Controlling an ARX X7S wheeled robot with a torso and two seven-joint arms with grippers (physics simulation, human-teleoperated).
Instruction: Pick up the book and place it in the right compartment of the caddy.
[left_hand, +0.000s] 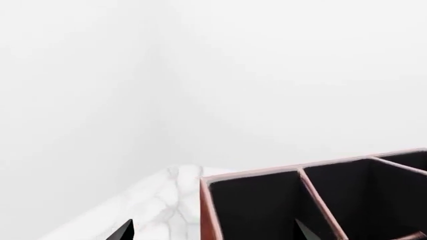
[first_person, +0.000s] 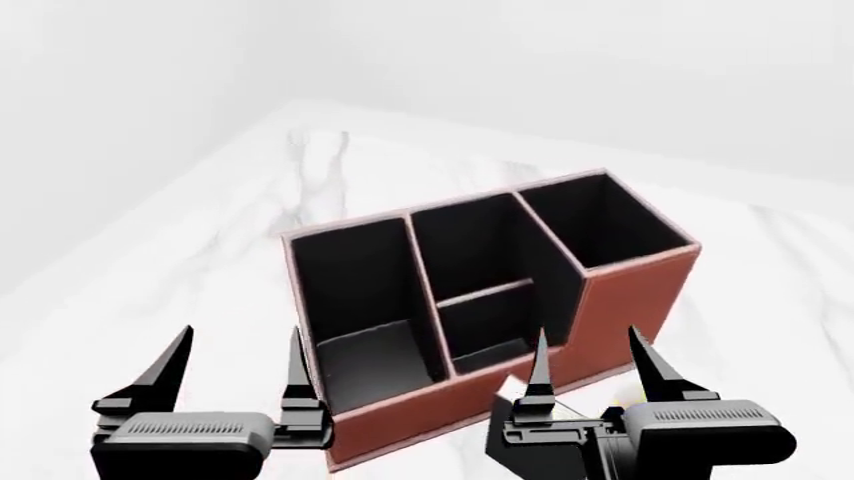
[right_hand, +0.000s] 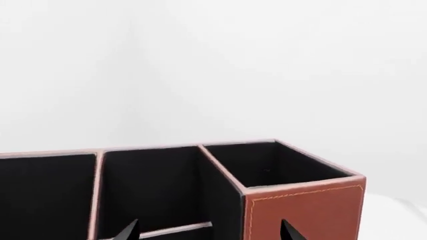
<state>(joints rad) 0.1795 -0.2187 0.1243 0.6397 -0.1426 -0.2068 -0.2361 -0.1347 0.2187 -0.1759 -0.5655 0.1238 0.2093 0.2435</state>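
Caddy (first_person: 627, 290) stands on the white marbled table (first_person: 200, 230), reddish-brown outside and black inside, with three sections. The right compartment (first_person: 607, 220) is the tallest one, with a square mouth; as far as the head view looks into it, it holds nothing. The middle section is split by a low divider (first_person: 487, 292), and the left section (first_person: 354, 300) is long with a low front. Both look empty too.

The left gripper (first_person: 240, 375) is released, its two black fingers spread wide and holding nothing, in front of the left section. The right gripper (first_person: 587, 375) is also spread and grasps nothing, in front of the stepped front near the tall compartment.

The book cannot be seen clearly in any view. Under the right gripper the head view shows a small pale and yellowish patch (first_person: 617, 405), but the gripper body covers most of it and I cannot tell what it is.

The left wrist view shows the caddy's (left_hand: 267, 176) rim at one corner and the table edge (left_hand: 160, 200), with only the fingertips (left_hand: 123, 231) at the picture border. The right wrist view shows the tall compartment's (right_hand: 267, 162) mouth and the stitched outer wall (right_hand: 303, 212), which the head view does not show so closely.
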